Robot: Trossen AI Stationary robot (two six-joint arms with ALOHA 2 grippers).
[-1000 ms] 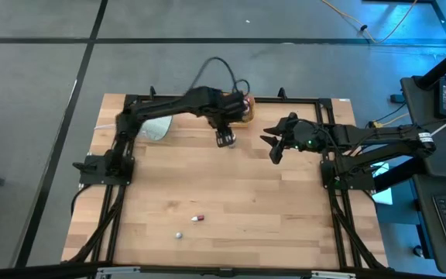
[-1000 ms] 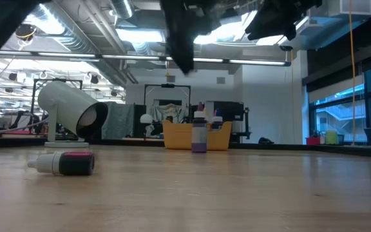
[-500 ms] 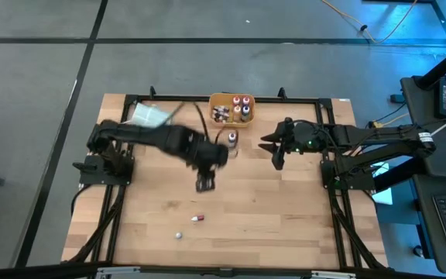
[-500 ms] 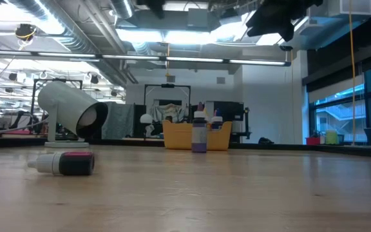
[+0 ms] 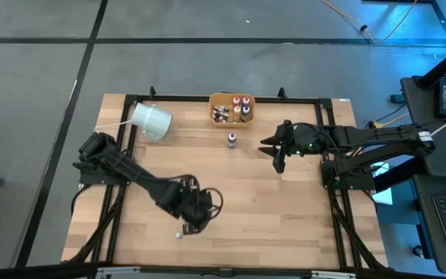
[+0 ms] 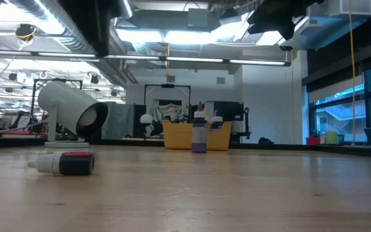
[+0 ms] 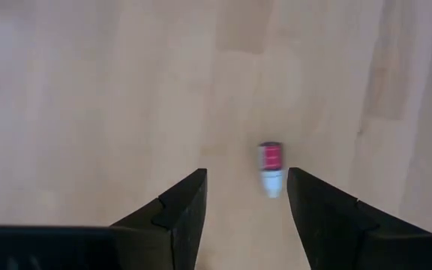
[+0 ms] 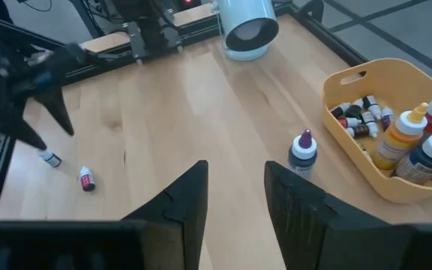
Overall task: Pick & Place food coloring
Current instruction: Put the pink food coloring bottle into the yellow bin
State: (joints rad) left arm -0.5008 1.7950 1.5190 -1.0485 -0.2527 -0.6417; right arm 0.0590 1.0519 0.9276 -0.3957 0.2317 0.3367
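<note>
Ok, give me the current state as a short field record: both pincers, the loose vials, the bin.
left pincer: open, low over the table's near part, fingers still above the red vial
red vial: lying on its side, not gripped
white vial: loose on the table close by the left pincer
right pincer: open, raised over the table's right part, holding nothing
orange bin: at the far edge, bottles and vials inside
purple-capped bottle: upright just outside the bin
white cup: on its side, far left
</note>
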